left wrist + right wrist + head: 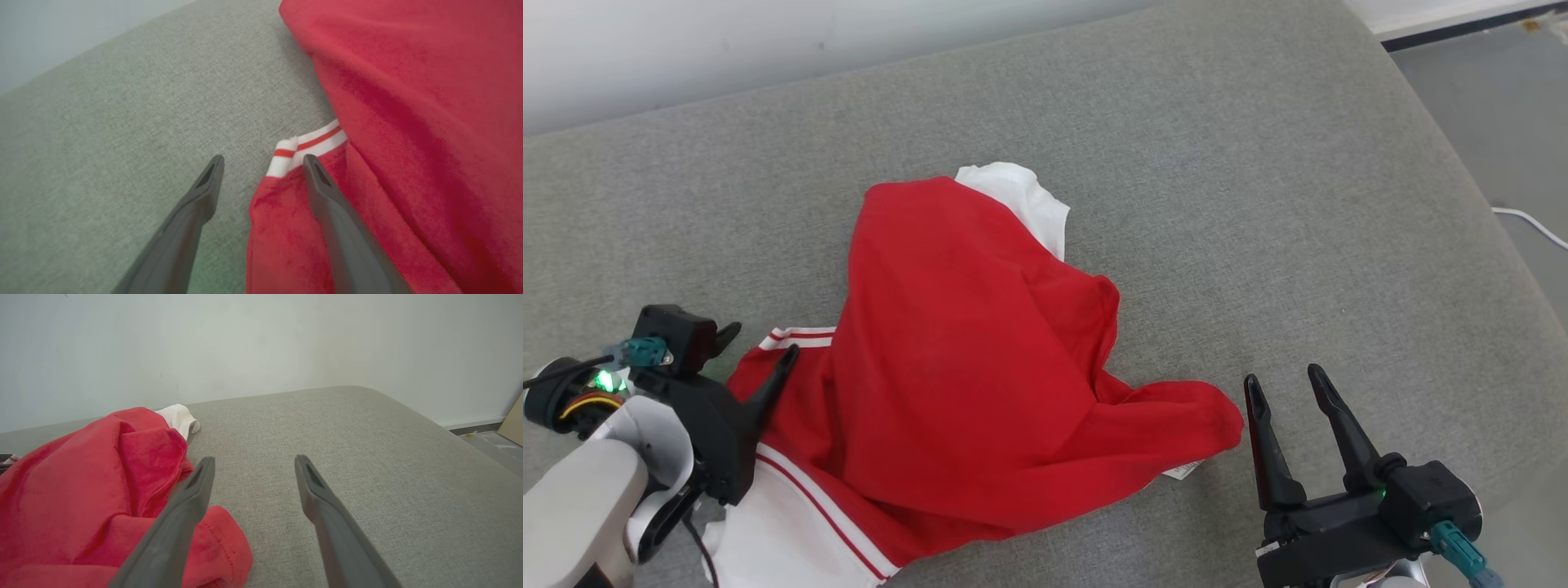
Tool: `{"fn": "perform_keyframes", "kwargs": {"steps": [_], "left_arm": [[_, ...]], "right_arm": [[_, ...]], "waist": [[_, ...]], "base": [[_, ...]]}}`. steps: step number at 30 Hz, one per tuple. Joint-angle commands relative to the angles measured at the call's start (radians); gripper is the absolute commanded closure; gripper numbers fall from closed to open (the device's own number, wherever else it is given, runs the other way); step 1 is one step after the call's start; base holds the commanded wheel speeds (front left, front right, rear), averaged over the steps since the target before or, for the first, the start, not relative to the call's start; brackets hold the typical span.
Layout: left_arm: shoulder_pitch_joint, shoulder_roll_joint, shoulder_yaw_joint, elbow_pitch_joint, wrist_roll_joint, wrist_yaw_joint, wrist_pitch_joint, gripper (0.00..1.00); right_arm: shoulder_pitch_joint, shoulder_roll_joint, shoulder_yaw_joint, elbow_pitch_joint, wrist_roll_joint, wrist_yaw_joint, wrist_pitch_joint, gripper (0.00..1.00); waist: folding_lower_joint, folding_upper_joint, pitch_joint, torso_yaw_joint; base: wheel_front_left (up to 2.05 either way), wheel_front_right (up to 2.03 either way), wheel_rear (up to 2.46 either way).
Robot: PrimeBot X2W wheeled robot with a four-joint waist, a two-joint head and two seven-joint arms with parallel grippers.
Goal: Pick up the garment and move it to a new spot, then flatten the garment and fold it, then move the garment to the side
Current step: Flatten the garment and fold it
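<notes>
A crumpled red garment (964, 351) with white parts and red-and-white striped trim lies on the grey cushion (1258, 204). My left gripper (760, 347) stands open at its left edge. In the left wrist view the left gripper (263, 161) has the striped cuff (304, 147) just beyond its fingertips, one finger over red cloth, the other over bare cushion. My right gripper (1286, 382) is open just right of the garment's lower right corner, holding nothing. From the right wrist, that gripper (253, 461) points over bare cushion, the red garment (94, 490) beside its left finger.
A pale wall (245, 343) runs behind the cushion. The cushion's right edge drops to a grey floor (1511, 122) where a white cable (1531, 224) lies. Bare cushion stretches to the right and back of the garment.
</notes>
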Motion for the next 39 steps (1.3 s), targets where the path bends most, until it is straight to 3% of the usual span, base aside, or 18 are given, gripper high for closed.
{"fn": "perform_keyframes", "kwargs": {"steps": [1, 3, 4, 6, 13, 20, 27, 28, 29, 34, 39], "left_arm": [[-0.013, 0.006, -0.019, 0.022, -0.022, 0.002, 0.004, 0.0], [-0.013, 0.005, -0.035, 0.035, -0.03, 0.002, 0.019, 0.0], [-0.024, 0.005, -0.066, 0.037, -0.046, 0.002, 0.021, 0.97], [-0.028, 0.004, -0.072, 0.042, -0.056, 0.002, 0.014, 1.0], [-0.088, 0.004, -0.061, 0.11, -0.066, 0.004, -0.091, 1.0], [-0.083, 0.016, -0.008, 0.209, -0.077, 0.045, -0.2, 1.0], [-0.037, -0.016, 0.003, 0.272, -0.096, 0.059, -0.258, 1.0], [-0.036, -0.021, 0.005, 0.274, -0.091, 0.061, -0.276, 0.65], [-0.034, -0.031, 0.009, 0.275, -0.087, 0.065, -0.292, 0.0], [-0.012, -0.068, 0.059, 0.247, -0.072, 0.083, -0.335, 0.0], [0.079, -0.096, 0.21, 0.107, -0.002, 0.126, -0.337, 0.0]], "right_arm": [[-0.002, 0.003, 0.0, -0.002, 0.003, -0.002, 0.0, 0.0], [-0.002, 0.003, 0.0, -0.003, 0.005, -0.002, 0.0, 0.0], [0.0, 0.003, -0.004, -0.006, 0.007, -0.002, 0.0, 0.0], [0.001, 0.003, -0.008, -0.007, 0.008, -0.002, 0.0, 0.0], [0.016, 0.002, -0.032, -0.006, -0.003, -0.002, 0.0, 0.0], [0.013, 0.002, -0.049, -0.004, -0.026, -0.002, 0.0, 0.0], [0.02, 0.001, -0.058, 0.001, -0.04, -0.002, 0.0, 0.0], [0.021, -0.001, -0.056, 0.002, -0.04, -0.002, 0.0, 0.0], [0.023, -0.005, -0.056, 0.002, -0.041, -0.002, 0.0, 0.0], [0.038, -0.019, -0.057, 0.0, -0.039, -0.002, 0.0, 0.0], [0.061, -0.034, -0.064, -0.003, -0.028, -0.002, 0.0, 0.0]], "waist": [[-0.0001, -0.0001, 0.01, -0.011], [-0.0001, -0.0001, 0.011, -0.014], [-0.0001, -0.0001, 0.013, -0.015], [-0.0001, -0.0001, 0.012, -0.013], [-0.0001, -0.0001, -0.013, 0.032], [-0.0001, -0.0001, -0.037, 0.083], [-0.0001, -0.0001, -0.051, 0.12], [-0.0001, -0.0001, -0.054, 0.125], [-0.0001, -0.0001, -0.061, 0.132], [-0.0001, -0.0001, -0.104, 0.168], [-0.0001, -0.0001, -0.153, 0.214]], "base": [[0.0, 0.0, 0.0], [0.0, 0.0, 0.0], [0.0, 0.0, 0.0], [0.0, 0.0, 0.0], [0.0, 0.0, 0.0], [0.0, 0.0, 0.0], [0.0, 0.0, 0.0], [0.0, 0.0, 0.0], [0.0, 0.0, 0.0], [0.0, 0.0, 0.0], [0.0, 0.0, 0.0]]}}
